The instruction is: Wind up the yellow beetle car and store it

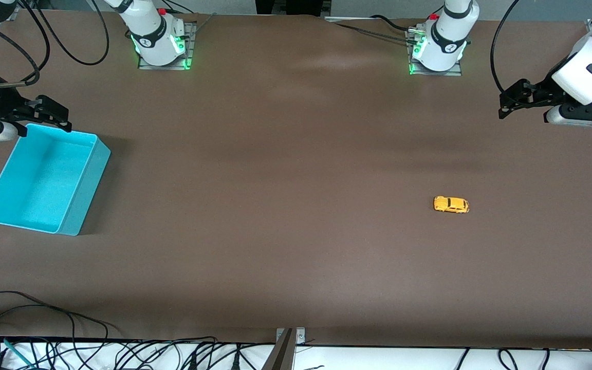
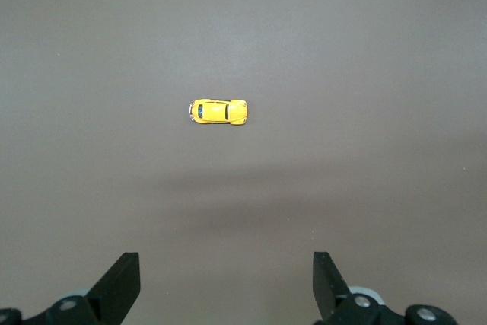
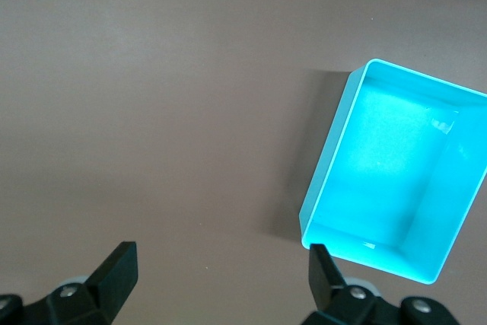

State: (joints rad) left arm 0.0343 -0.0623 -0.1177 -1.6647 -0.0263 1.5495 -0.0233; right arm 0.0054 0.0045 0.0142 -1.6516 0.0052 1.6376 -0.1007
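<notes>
In the front view the yellow beetle car [image 1: 450, 204] sits on its wheels on the bare brown desk [image 1: 285, 216], toward the left arm's end and nearer the front camera than either base, out in the open where a hand can come down on it from above. The turquoise bin [image 1: 77, 213] stands empty at the right arm's end, well apart from the car, apparently waiting to receive it once it is wound. The left hand [image 1: 505, 105] hangs high over the desk at its own end, and the right hand [image 1: 52, 114] hovers over the bin's rim on the side toward the bases; neither touches anything, so the task looks not yet begun. In the left wrist view the left hand [image 2: 227, 283] shows its fingers spread wide and holding nothing, with the car [image 2: 218, 111] below it, well placed for a reach. In the right wrist view the right hand [image 3: 221, 279] is likewise spread and holding nothing, the bin [image 3: 323, 180] open just beside it.
</notes>
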